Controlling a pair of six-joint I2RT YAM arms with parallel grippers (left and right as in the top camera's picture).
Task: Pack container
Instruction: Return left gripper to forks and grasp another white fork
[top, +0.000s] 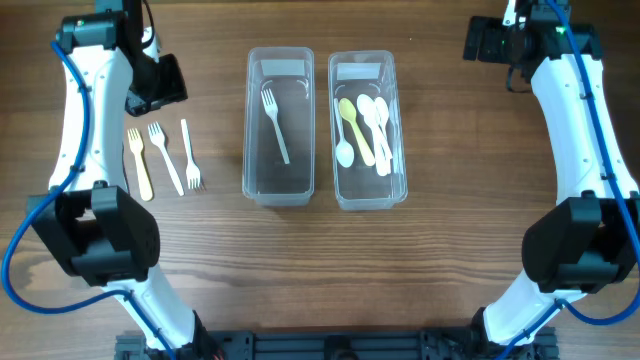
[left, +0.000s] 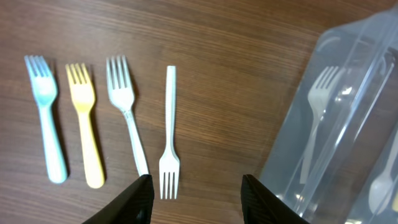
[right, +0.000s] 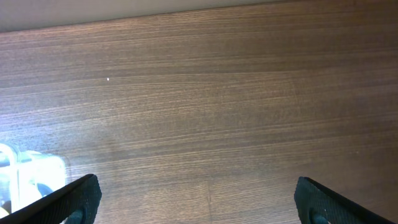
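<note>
Writing: none legible anywhere. Each container has a pale strip at its far end. It may be a label, but it is too small to read.

Far left: the left arm reaches up along the table edge. The left claw hangs over bare wood with its jaws apart and nothing between them.

Row of four forks, lying flat and side by side, not touching:
- blue fork, outermost, seen only from the wrist; from overhead the arm covers it
- yellow fork
- white fork
- slim white fork, turned the other way, tines toward the near edge

The row lies just left of the left container.

Centre: two clear oblong containers stand side by side, close together and long sides parallel. The left container holds a single pale fork, slightly slanted. The right container holds a yellow spoon and several white spoons, which overlap.

Far right: the right claw is near the far right corner, well apart from the containers. Its jaws are spread wide over bare wood and hold nothing. A container corner shows at the lower left of its wrist view.
</note>
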